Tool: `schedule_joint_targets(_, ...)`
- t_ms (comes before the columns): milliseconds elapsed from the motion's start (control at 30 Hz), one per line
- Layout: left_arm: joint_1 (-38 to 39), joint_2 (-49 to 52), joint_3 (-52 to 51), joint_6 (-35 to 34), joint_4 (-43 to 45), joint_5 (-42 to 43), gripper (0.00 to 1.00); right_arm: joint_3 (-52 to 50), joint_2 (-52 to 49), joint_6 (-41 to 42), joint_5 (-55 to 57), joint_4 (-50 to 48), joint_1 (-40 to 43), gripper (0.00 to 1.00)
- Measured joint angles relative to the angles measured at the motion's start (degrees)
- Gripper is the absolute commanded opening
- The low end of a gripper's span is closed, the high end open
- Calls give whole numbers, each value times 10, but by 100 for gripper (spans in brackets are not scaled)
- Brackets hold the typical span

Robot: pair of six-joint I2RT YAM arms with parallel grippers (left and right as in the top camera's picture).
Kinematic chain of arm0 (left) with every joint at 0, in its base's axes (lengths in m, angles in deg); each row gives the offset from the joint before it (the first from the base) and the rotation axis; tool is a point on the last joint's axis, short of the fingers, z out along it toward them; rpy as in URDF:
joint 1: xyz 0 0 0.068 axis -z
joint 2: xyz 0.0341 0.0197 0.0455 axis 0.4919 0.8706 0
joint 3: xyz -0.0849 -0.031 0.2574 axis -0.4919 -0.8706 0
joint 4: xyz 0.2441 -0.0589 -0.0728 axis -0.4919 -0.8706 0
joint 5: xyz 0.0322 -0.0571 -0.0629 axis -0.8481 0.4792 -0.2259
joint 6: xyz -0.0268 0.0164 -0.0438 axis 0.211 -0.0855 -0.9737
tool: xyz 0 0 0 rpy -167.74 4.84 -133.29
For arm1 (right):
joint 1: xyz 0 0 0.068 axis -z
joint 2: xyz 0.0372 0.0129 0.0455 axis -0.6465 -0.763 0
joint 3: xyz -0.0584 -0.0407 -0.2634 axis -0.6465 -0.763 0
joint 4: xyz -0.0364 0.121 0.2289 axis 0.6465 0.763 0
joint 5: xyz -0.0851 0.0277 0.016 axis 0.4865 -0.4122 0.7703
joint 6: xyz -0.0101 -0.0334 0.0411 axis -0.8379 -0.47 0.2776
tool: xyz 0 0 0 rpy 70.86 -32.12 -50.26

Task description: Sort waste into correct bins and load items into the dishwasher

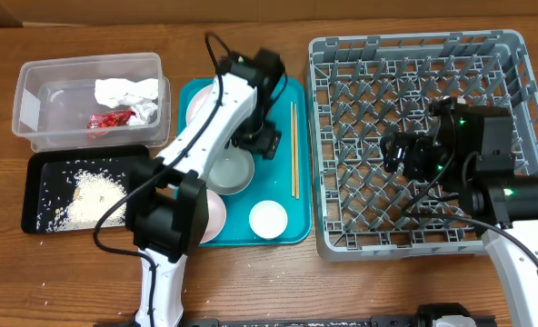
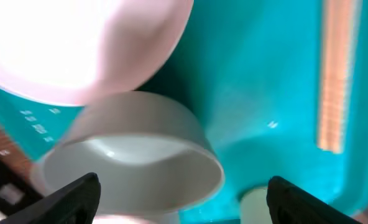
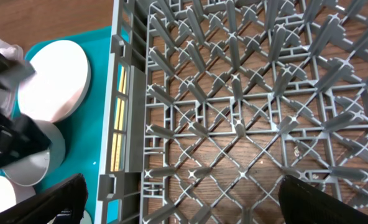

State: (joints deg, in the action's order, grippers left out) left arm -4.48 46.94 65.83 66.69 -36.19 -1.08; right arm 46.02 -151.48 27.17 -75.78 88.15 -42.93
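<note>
— Looking at the waste first, where does it lie?

— The crumpled white napkin (image 1: 125, 91) and the shiny red wrapper (image 1: 110, 119) sit in the clear tub (image 1: 33, 109) at the far left corner of the table (image 1: 269, 282). The rice grains (image 1: 94, 195) form a pale off-white heap, with strays scattered round it, in the black tray (image 1: 33, 213). That tray lies just nearer than the tub along the left edge.

— And the dishes?

— All are on the teal serving tray (image 1: 276, 186) in the middle of the table. One pale pink plate (image 1: 194, 107) lies at its far side, partly hidden under the left arm. A second pink plate (image 1: 216, 218) lies at its near side. The grey bowl (image 1: 231, 171) stands upright between them, smooth and glossy. The small white cup (image 1: 268, 219) sits just right of the near plate. The thin wooden chopsticks (image 1: 294, 150) lie side by side along the tray's right rim.

— What are the pincers doing?

— The left pincer (image 2: 184, 202) is low over the tray, jaws spread wide and gripping nothing, with the bowl just ahead of its fingers. The right pincer (image 3: 190, 202) is also spread wide and empty. It hovers over the grey dish rack (image 1: 405, 44) at the right edge of the table, where wood shows through the lattice floor between the upright pegs.
</note>
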Motion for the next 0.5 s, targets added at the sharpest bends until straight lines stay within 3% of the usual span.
schedule_joint_targets(267,1,-23,78,69,-137,74,75,0,-7,0,0,0,0,100)
schedule_joint_targets(500,29,-47,-28,87,-136,107,75,0,-7,0,0,3,0,100)
